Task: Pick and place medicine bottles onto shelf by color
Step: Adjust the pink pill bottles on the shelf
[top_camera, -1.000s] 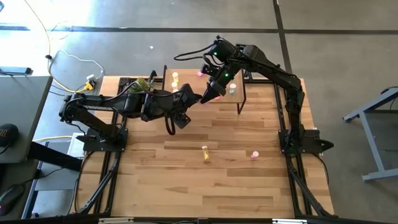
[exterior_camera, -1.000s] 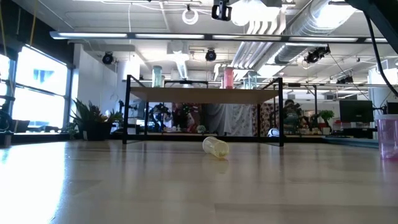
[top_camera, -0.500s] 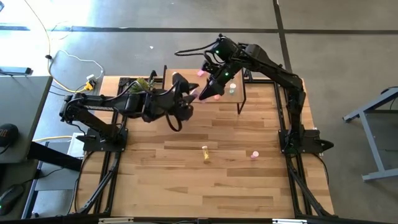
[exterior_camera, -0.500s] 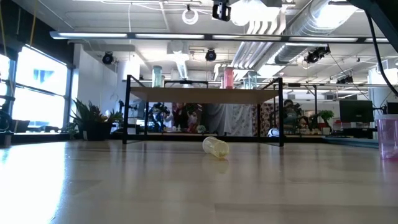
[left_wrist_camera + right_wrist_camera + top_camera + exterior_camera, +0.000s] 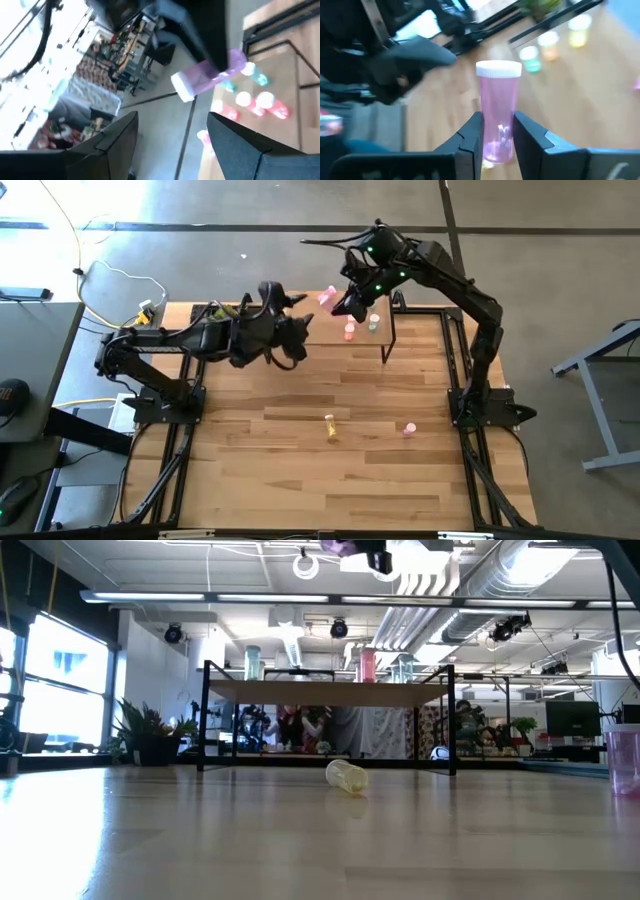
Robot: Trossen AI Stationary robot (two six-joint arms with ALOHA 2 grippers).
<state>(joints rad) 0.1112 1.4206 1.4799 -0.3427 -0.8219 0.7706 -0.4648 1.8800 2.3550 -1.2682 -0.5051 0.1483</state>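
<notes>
Pink plastic, translucent with a white cap: that bottle sits clamped between the two dark fingers of the right claw, which grips its lower body and leaves the capped end sticking out beyond the fingertips. In the high view the right claw is raised above the back of the table, beside the shelf, with the pink bottle pointing out towards the left arm. Its long axis runs in line with the fingers rather than upright, so it will probably need tipping cap-up before it can stand.

The left claw hovers near, just across from the bottle, its fingers partly open and holding nothing. From its wrist camera the pink bottle lies slantwise in the other claw, white cap towards the viewer.

On the shelf several bottles stand cap-up, pink by pale green; the held one most likely belongs with the pink. Two more wait on the table: a yellow bottle lying on its side, and a pink one near the right arm's base.
</notes>
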